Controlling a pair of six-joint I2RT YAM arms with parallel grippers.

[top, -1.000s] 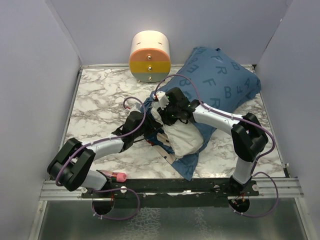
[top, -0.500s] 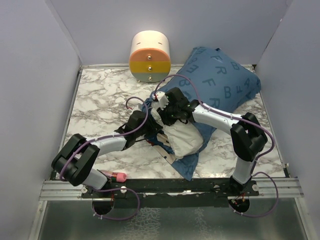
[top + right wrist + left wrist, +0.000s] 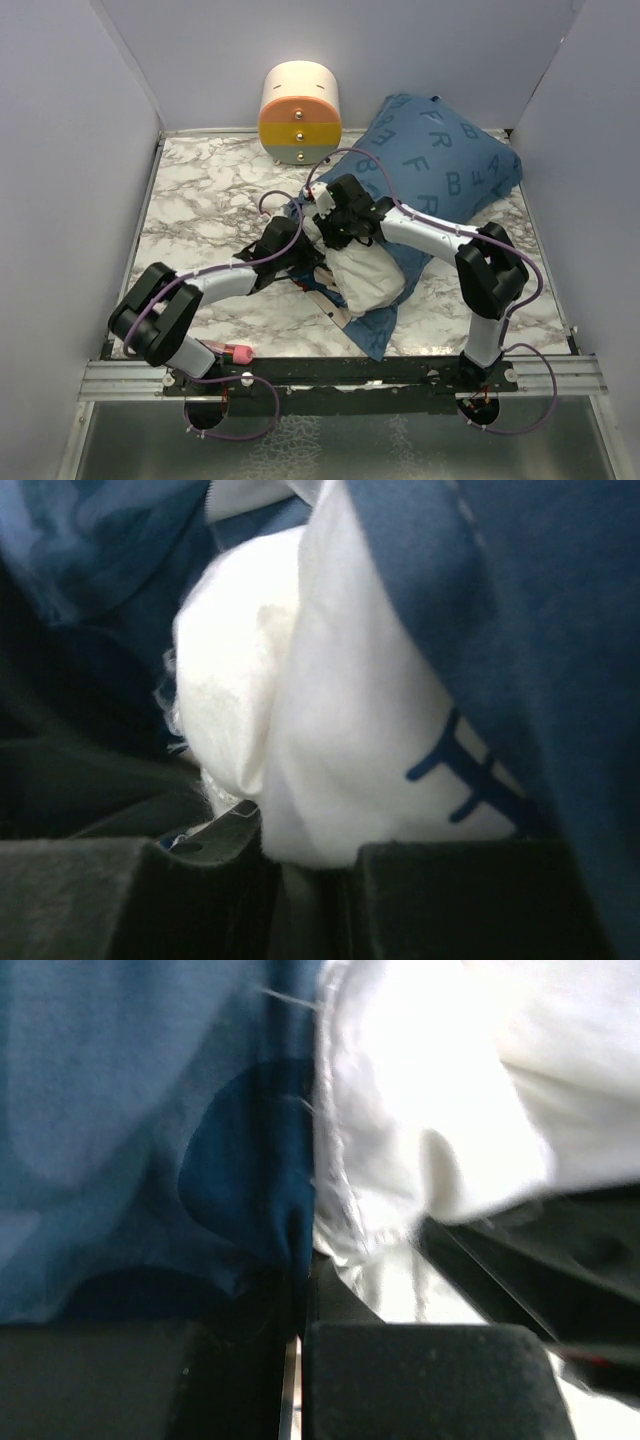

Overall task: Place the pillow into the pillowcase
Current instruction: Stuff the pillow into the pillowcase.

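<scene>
White pillow [image 3: 365, 280] partly inside blue pillowcase [image 3: 440, 160]

Matt cloth pillowcase [image 3: 440, 160], soft cloth pillow [image 3: 365, 280], glossy marbled tabletop [image 3: 200, 190].

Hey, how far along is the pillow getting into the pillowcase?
Done: the far part of the pillow sits inside the pillowcase. In hand: the left gripper pinches the case's blue edge; the right gripper looks clamped on white pillow fabric. Left: the white near end sticks out.
</scene>
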